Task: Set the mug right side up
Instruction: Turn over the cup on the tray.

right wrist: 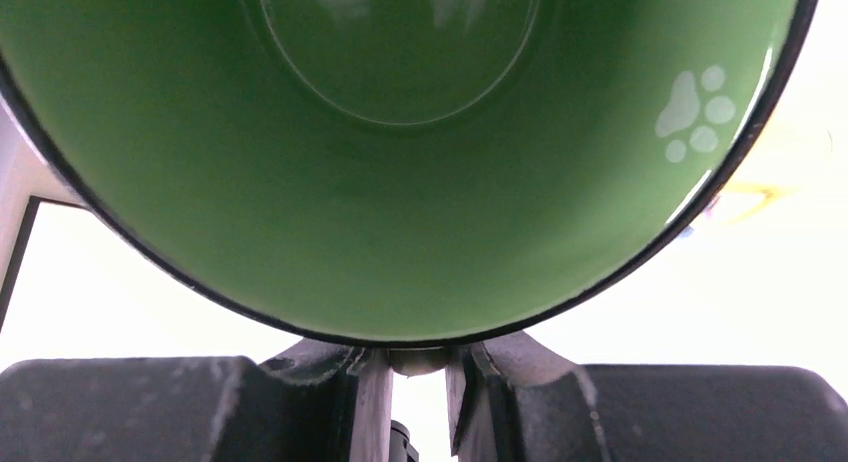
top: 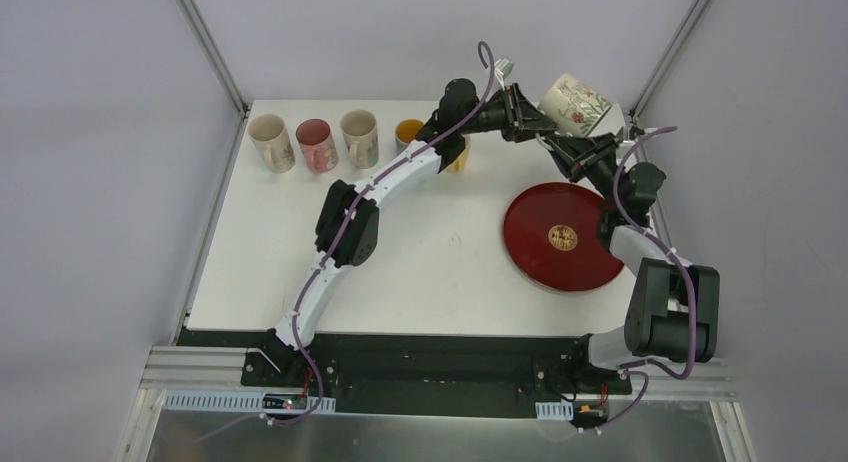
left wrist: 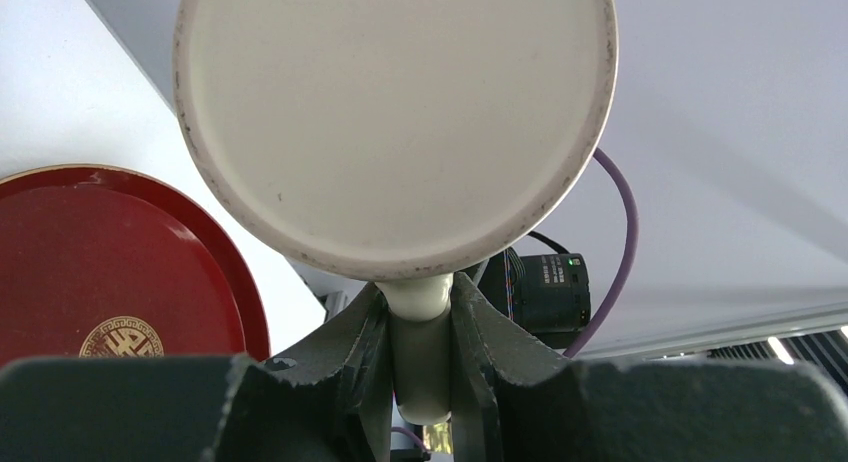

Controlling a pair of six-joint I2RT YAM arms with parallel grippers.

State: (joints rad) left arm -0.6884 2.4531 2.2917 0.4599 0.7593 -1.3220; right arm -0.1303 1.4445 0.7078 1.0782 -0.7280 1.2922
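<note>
A cream mug with a flower print (top: 575, 104) hangs tilted in the air above the table's back right. My left gripper (top: 527, 117) reaches it from the left and is shut on its handle (left wrist: 420, 362). The left wrist view shows the mug's cream underside (left wrist: 395, 112) above the left gripper (left wrist: 420, 312). My right gripper (top: 570, 147) comes up from below right. The right wrist view looks into the mug's green inside (right wrist: 400, 162), with a white paw print (right wrist: 695, 107). The right gripper (right wrist: 418, 367) has its fingers closed against a bit of the handle (right wrist: 418, 360).
A red round plate (top: 560, 237) lies on the white table under the mug, and shows in the left wrist view (left wrist: 100, 272). Upright mugs stand in a row at the back left (top: 272, 142), (top: 317, 145), (top: 360, 137), with a yellow one (top: 410, 132) behind the left arm.
</note>
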